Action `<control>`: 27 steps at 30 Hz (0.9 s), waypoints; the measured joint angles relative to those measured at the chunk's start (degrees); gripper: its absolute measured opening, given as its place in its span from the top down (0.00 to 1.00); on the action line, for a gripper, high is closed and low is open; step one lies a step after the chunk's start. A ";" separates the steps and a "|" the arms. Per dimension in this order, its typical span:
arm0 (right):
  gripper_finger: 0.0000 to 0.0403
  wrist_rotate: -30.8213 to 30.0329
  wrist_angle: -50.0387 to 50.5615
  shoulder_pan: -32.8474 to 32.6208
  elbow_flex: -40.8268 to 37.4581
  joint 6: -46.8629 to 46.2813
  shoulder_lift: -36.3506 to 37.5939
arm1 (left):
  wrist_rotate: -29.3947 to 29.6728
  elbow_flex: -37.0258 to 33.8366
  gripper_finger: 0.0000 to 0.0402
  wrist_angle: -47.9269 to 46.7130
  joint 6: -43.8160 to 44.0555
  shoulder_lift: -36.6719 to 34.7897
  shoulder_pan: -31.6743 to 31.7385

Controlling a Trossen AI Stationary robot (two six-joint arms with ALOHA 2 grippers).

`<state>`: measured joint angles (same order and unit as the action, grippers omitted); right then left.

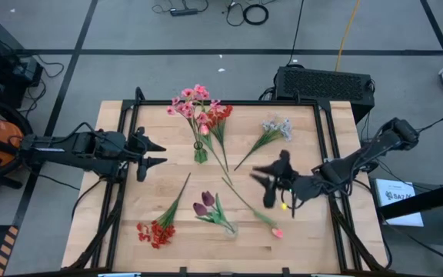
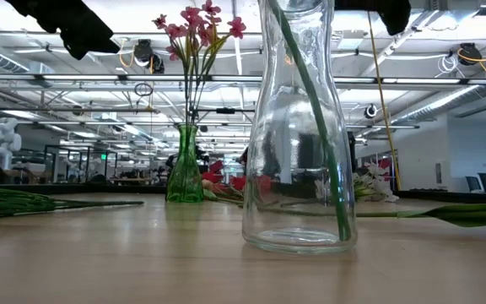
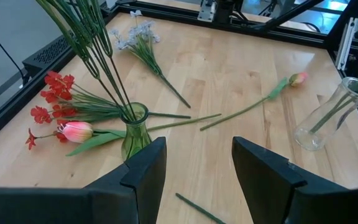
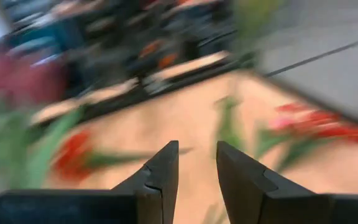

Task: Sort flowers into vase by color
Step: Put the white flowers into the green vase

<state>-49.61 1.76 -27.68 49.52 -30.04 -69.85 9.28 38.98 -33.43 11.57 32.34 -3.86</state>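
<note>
On the table, high view, sorting partly done.

Green vase [image 1: 199, 152]: stands toward the far middle of the table [image 1: 314, 231], holding the pink blossoms [image 1: 190, 101]; stems upright in the left wrist view.

Clear vase [image 1: 228, 228]: near front edge, holding the dark maroon tulips [image 1: 204, 204]; in the low view 1 green stem slants down inside the glass.

Red clusters, first bunch [image 1: 220, 115]: lying on the wood just right of the green vase, stems running past its base.

Red clusters, second bunch [image 1: 156, 231]: lying at front left, well apart from both vases.

Pale blue-lavender sprigs [image 1: 276, 127]: lying loose at far right of centre, stem pointing toward the table's middle.

Pink bud [image 1: 277, 232]: lying at front right, its long stem stretching back toward centre.

Second pink bud [image 3: 75, 131]: in the left wrist view, lying beside the green vase's base among the red heads.

Left gripper [image 1: 151, 153]: at the table's left side, fingers spread apart, nothing between them.

Right gripper [image 1: 262, 185]: over the right-centre of the table, above the bud's stem; fingers parted with a narrow gap, empty. Right wrist view blurred.
</note>
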 joint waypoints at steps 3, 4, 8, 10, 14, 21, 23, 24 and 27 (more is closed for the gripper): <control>0.75 -5.86 -1.16 2.10 0.02 -3.78 -0.70 | 0.00 0.00 0.53 0.01 0.00 0.02 0.00; 0.75 -5.69 -1.11 2.94 0.02 -4.47 -0.99 | 0.00 0.00 0.53 0.00 0.00 0.02 0.02; 0.75 -1.82 -3.46 6.57 0.04 -5.77 -3.26 | 0.00 0.00 0.53 0.01 0.00 0.02 0.00; 0.75 0.69 -5.72 8.19 0.04 -5.17 -4.89 | 0.00 0.00 0.53 0.02 0.00 0.00 0.00; 0.75 4.80 -9.28 11.84 0.04 -3.55 -7.83 | 0.00 0.00 0.53 0.00 0.02 0.02 0.02; 0.75 14.23 -10.19 19.16 0.03 -9.10 -9.50 | 0.00 0.00 0.53 0.00 0.02 0.00 0.00; 0.75 18.42 -10.16 21.50 0.04 -9.43 -9.50 | -0.01 0.00 0.53 0.00 0.02 0.01 0.02; 0.75 20.25 -10.16 22.59 0.04 -9.00 -9.50 | 0.00 0.00 0.53 0.00 0.02 0.01 0.01; 0.75 23.92 -10.14 25.58 0.04 -6.79 -9.50 | 0.00 0.00 0.53 0.00 0.02 0.02 0.00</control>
<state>-25.69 -8.38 -2.10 49.56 -36.83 -79.35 9.27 38.98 -33.43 11.60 32.36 -3.85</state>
